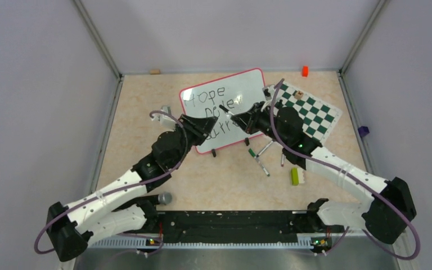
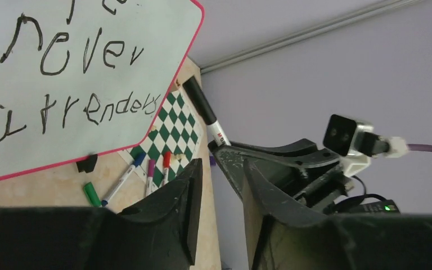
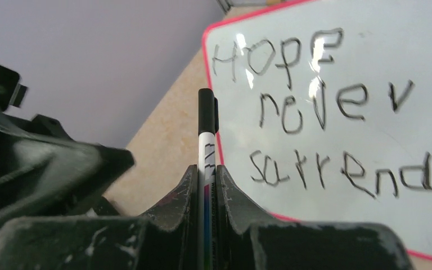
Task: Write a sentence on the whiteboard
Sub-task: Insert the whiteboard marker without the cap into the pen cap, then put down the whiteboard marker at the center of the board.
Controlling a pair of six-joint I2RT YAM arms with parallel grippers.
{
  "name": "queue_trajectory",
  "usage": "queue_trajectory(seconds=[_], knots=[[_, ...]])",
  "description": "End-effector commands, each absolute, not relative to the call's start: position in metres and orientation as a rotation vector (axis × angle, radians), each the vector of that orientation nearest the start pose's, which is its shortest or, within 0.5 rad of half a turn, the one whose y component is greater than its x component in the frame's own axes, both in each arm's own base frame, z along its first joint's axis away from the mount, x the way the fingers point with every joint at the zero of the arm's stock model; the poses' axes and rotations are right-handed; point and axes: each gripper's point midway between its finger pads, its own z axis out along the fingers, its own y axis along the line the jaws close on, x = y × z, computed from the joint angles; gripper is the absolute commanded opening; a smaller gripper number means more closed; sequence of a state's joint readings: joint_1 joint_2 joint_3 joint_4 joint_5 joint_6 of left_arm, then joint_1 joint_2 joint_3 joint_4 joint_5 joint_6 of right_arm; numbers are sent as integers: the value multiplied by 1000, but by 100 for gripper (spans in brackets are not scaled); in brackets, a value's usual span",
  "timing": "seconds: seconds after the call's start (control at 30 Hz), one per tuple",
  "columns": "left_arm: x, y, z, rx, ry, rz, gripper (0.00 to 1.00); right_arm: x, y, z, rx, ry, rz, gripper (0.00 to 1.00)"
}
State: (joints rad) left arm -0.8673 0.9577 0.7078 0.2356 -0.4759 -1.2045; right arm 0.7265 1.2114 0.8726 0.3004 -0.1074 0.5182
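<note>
Plainly, a marker (image 3: 206, 121) is clamped by the right gripper (image 3: 206, 170) over the whiteboard (image 1: 247, 84), on which the sentence (image 1: 216, 107) is written; the left gripper (image 2: 214, 162) at its near edge is held narrowly parted, empty.

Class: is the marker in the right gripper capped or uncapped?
Capped. The marker clamped in the right gripper ends in a long, blunt black cap with a clip; no writing tip shows.

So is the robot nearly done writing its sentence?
Nearly. The sentence reads "Hope never surrenders" in three lines on the whiteboard, so the writing looks done. The right pincer grips the marker, which has its black cap on. The left pincer is open and empty close by. Probably only putting the marker down is left.
</note>
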Motion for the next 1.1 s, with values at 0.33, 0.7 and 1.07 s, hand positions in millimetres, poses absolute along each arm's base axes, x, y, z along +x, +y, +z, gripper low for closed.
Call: queue_trajectory(seconds=[0.33, 0.7, 1.07], knots=[[244, -205, 259, -295, 1897, -947, 57, 220, 266, 150, -209, 2076, 1146, 0], [251, -189, 233, -229, 1938, -777, 64, 224, 274, 100, -181, 2139, 1164, 18], [253, -144, 225, -164, 1849, -515, 99, 251, 214, 107, -164, 2188, 730, 81]])
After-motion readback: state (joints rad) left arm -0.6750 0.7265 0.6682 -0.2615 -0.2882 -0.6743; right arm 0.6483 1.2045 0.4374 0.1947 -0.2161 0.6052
